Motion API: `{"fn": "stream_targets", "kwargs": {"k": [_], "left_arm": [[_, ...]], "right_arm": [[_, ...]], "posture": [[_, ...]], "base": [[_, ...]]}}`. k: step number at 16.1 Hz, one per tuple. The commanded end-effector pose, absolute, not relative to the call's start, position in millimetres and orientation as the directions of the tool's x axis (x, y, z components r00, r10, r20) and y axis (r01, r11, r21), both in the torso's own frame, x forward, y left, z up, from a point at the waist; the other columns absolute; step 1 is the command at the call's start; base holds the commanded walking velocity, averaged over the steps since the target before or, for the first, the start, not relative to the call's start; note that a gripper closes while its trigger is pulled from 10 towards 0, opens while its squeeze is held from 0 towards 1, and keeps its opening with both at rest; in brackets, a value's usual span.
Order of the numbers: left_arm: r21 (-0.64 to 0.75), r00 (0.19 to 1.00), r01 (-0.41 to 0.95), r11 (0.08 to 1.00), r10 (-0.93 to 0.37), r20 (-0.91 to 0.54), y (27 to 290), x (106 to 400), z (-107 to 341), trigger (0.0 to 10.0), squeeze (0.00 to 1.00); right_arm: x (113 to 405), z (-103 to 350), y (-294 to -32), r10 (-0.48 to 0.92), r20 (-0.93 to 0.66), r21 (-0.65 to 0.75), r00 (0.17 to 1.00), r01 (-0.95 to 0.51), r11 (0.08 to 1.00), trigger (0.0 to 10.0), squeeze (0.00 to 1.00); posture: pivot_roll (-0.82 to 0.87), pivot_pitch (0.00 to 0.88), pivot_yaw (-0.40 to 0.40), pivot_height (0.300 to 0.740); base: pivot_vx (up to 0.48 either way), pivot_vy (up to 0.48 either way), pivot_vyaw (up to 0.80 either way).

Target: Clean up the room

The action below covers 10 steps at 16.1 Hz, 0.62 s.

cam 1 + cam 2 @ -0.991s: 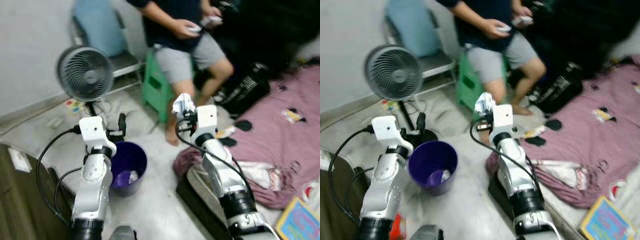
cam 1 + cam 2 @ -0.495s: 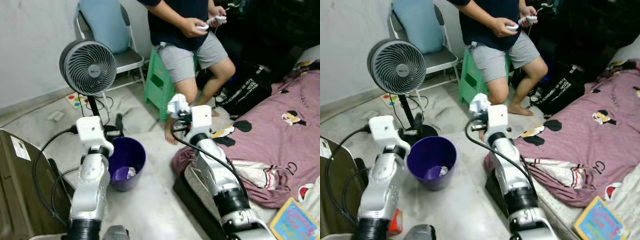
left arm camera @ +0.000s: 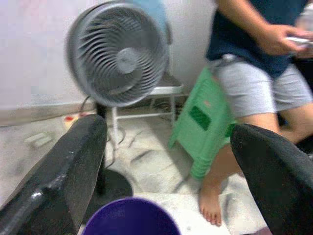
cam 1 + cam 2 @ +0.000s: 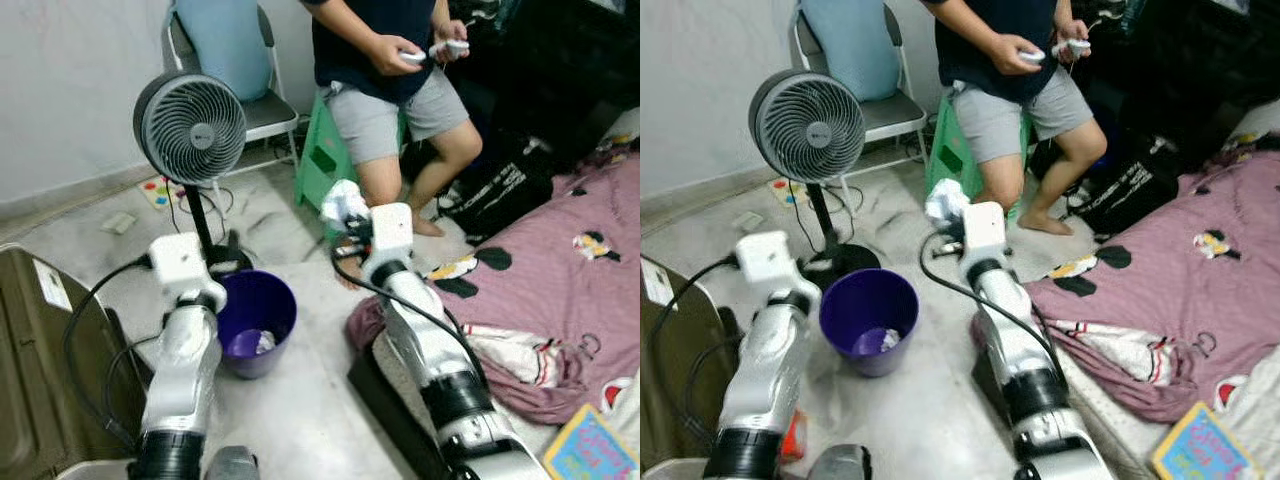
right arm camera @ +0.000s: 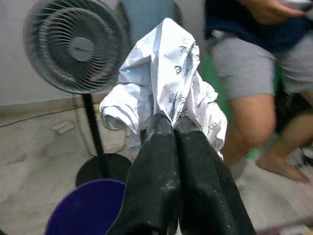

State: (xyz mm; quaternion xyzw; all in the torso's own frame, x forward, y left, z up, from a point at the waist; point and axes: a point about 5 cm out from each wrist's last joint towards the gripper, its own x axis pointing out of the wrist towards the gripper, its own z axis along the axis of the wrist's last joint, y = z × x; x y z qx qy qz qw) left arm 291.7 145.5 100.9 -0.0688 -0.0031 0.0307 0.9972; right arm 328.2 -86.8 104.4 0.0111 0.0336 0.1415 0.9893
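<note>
— What's in your right gripper (image 5: 168, 128)?

— A crumpled paper (image 5: 166, 81), pinched between my fingers pressed tight together, its bulk bunched past the tips. A purple bin (image 5: 90, 208) stands below and ahead of them, a fan (image 5: 68, 46) beyond.

— And the left gripper (image 3: 166, 166)?

— Spread wide, holding nothing. The bin's rim sits between and under those fingers.

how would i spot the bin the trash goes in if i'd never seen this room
Find the grey standing fan in front of the folding chair by the wall. Right at its round black base, on the pale floor between the robot's two arms, sits the purple bin. It is an open, round, deep-purple bucket with a bit of white trash already inside, unlike the green stool nearby.
</note>
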Motion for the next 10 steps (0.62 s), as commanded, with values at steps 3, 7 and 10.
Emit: {"fn": "stream_targets", "kwargs": {"k": [3, 7, 10], "left_arm": [[-0.141, 0.999, 0.043, 0.989, -0.045, -0.01, 126.5, 301.2, 101.6, 10.0, 0.0], [-0.147, 0.995, 0.096, 0.985, -0.1, -0.021, 118.8, 301.4, 100.1, 10.0, 0.0], [-0.151, 0.994, 0.102, 0.983, -0.106, -0.013, 120.1, 301.3, 100.6, 10.0, 0.0]], "right_arm": [[325.1, 106.8, -110.2, 0.184, -0.039, 0.025, 0.982, -0.183, 0.983, 10.0, 0.0], [321.1, 105.1, -109.6, 0.161, -0.04, 0.035, 0.986, -0.16, 0.987, 10.0, 0.0], [319.5, 104.9, -107.7, 0.168, -0.041, 0.034, 0.985, -0.167, 0.985, 10.0, 0.0]], "posture": [[0.02, 0.0, 0.022, 0.74], [0.01, 0.0, 0.044, 0.74], [0.02, 0.0, 0.039, 0.74]], "base": [[0.0, 0.0, 0.0], [0.0, 0.0, 0.0], [0.0, 0.0, 0.0]]}}
